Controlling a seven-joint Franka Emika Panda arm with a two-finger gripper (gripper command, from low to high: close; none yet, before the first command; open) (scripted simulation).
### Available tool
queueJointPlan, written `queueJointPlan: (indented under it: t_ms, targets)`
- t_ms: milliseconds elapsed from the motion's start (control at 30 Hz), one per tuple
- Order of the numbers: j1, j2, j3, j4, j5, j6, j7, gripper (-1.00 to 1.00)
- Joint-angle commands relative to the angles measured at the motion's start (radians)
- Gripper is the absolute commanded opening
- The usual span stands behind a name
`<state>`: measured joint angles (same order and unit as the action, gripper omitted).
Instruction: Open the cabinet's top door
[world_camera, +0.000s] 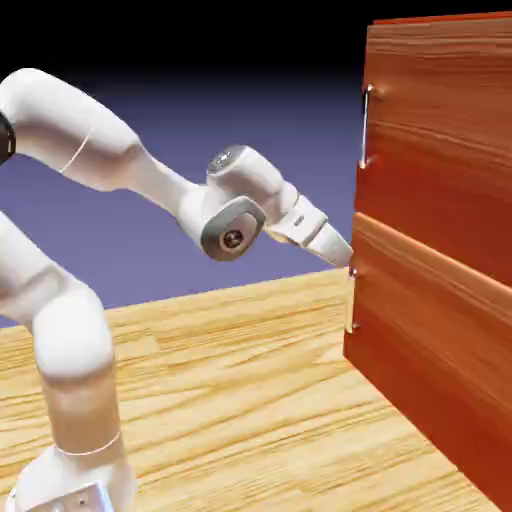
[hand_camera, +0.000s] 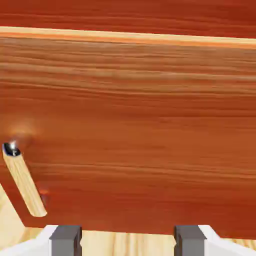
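Item, the top door (world_camera: 440, 140): upper wood-grain panel on the exterior view's right, above the lower panel (world_camera: 430, 340), apparently shut; we judge it broad, rigid and fairly heavy, best taken by its slim upright bar handle (world_camera: 365, 128), whose smooth metal may slip. Item, one tool (hand_camera: 128, 241), fingers spread with nothing between, low beside the lower panel and its own handle (hand_camera: 25, 182), which we should clear before rising. Item, pale wooden worktop (world_camera: 220, 400), beneath all.
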<state>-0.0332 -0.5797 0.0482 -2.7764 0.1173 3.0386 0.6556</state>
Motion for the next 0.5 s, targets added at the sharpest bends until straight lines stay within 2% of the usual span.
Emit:
queueJointPlan:
  t_ms: [0, 467]
  targets:
    - [-0.017, -0.004, 0.018, 0.012, 0.044, 0.001, -0.032, 0.0]
    - [-0.251, -0.054, 0.268, 0.187, 0.653, 0.009, -0.475, 0.0]
